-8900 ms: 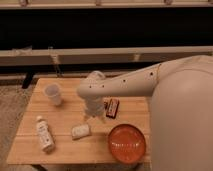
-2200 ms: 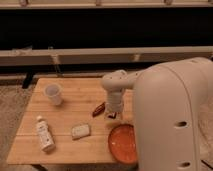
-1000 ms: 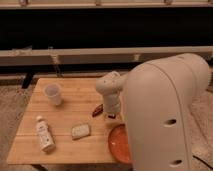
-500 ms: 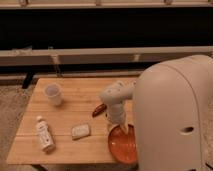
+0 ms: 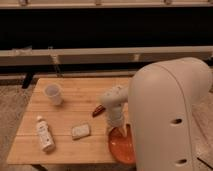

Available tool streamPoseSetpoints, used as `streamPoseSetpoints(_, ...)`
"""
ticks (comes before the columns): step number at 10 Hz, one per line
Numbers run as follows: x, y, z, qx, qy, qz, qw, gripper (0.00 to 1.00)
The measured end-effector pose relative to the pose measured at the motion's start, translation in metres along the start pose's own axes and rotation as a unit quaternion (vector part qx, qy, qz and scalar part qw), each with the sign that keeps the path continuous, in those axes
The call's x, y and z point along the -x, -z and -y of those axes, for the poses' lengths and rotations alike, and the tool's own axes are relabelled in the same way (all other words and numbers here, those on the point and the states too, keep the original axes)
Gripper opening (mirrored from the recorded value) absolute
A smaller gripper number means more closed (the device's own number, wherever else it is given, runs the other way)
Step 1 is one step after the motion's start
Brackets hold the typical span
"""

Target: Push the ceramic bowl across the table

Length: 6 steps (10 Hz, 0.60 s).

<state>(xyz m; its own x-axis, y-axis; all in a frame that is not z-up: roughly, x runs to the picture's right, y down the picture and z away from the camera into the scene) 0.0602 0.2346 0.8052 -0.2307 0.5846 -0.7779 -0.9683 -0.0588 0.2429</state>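
Note:
The glossy orange-red ceramic bowl [image 5: 121,145] sits at the front right of the light-brown wooden table [image 5: 75,105], its right part hidden behind my large white arm. My gripper [image 5: 119,129] points down at the bowl's far rim, right at or just inside it. The arm's wrist hangs above it.
A translucent white cup [image 5: 53,93] stands at the back left. A small white bottle [image 5: 44,134] lies at the front left. A pale rectangular packet [image 5: 80,131] lies front centre. A dark red-brown bar [image 5: 98,110] lies beside the wrist. A dark bench runs behind the table.
The wrist and gripper have come down and forward onto the bowl's rim. The bowl has not moved.

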Motion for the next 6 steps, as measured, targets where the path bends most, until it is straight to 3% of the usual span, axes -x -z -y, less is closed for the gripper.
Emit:
streamPoseSetpoints(2, 0.012, 0.0142, 0.0054, 0.001, 0.003, 0.0, 1.0, 0.65)
streamPoseSetpoints(6, 0.0154, 0.0124, -0.0014, 0.002, 0.015, 0.002, 0.9999, 0.65)
